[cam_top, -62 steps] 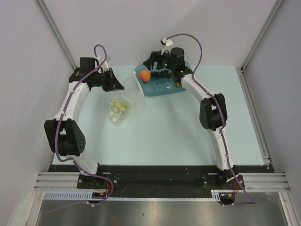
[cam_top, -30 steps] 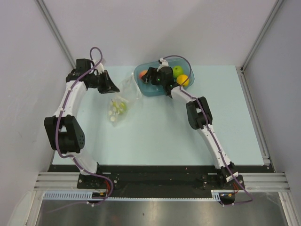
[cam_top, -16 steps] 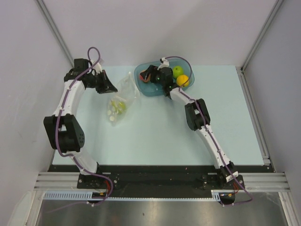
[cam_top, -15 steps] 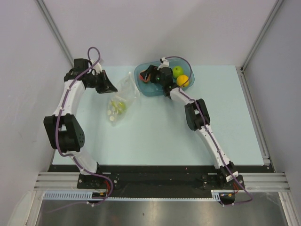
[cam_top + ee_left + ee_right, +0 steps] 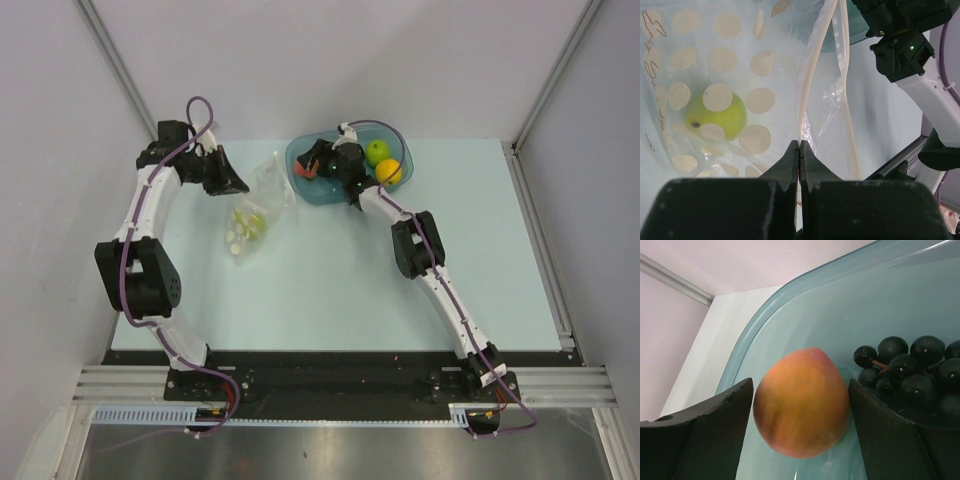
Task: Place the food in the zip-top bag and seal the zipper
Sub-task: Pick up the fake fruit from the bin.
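The clear zip-top bag (image 5: 258, 203) with pale dots lies left of the teal tub (image 5: 330, 192); a green pear (image 5: 715, 116) sits inside it. My left gripper (image 5: 799, 145) is shut on the bag's mouth edge, on the pale zipper (image 5: 812, 75). Inside the tub my right gripper (image 5: 800, 385) is open, its fingers (image 5: 705, 425) either side of the red-orange peach (image 5: 801, 402), with a thin gap on each side. Dark grapes (image 5: 910, 367) lie just right of the peach. A green apple (image 5: 377, 151) and an orange (image 5: 388, 171) rest at the tub's right end.
The tub stands at the table's far edge near the back wall. Metal frame rails (image 5: 120, 70) run along both side walls. The right arm (image 5: 905, 45) shows past the bag's mouth in the left wrist view.
My right gripper has come down into the tub's left end around the peach, and its jaws have narrowed a little. The left gripper keeps its hold on the bag, almost still.
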`<state>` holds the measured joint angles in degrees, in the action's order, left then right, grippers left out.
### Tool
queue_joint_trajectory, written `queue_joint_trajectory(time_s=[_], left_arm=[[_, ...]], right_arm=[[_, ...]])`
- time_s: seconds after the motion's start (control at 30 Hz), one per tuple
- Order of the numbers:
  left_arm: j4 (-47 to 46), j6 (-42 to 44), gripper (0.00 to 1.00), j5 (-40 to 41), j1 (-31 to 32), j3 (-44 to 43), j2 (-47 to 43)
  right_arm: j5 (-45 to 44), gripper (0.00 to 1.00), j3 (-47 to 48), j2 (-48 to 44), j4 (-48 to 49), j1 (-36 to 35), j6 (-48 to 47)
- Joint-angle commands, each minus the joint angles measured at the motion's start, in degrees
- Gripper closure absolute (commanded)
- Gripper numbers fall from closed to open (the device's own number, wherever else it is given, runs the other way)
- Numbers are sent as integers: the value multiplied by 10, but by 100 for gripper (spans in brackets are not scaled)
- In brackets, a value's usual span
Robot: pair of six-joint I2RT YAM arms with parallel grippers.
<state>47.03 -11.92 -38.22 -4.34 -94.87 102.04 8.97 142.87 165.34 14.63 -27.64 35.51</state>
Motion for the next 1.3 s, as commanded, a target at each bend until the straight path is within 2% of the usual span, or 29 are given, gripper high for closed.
queue_joint_trajectory(time_s=[0.0,0.07,0.13,0.2,0.3,0.37,0.53,0.67,0.7,1.0,1.27], left_arm=[[-3,10,100,-1,-7,-24,-4],[-4,10,100,-3,-7,-25,-4],[-4,10,100,-3,-6,-23,-6],[-4,10,100,-2,-7,-22,-7],[-4,10,100,-2,-7,-19,-9],[-4,9,100,-3,-7,-21,-9],[-4,12,100,1,-6,-20,-13],[-9,11,100,-3,-7,-10,-18],[-10,11,100,-4,-7,-8,-19],[-19,7,100,-5,-1,-1,-24],[-31,-4,100,-11,9,-1,-28]], right_arm=[[15,17,21,-1,-39,-7,-18],[29,12,14,-11,-53,-4,-25],[38,13,-29,-27,-43,-1,-26],[40,20,-49,-41,-27,2,-29],[59,24,-47,-44,-36,8,-22],[68,33,-54,-50,-35,11,-24],[87,41,-111,-103,19,16,-10],[98,59,-137,-138,51,22,1],[102,60,-139,-143,53,26,5],[118,61,-209,-229,96,50,33],[189,62,-320,-336,204,38,85]])
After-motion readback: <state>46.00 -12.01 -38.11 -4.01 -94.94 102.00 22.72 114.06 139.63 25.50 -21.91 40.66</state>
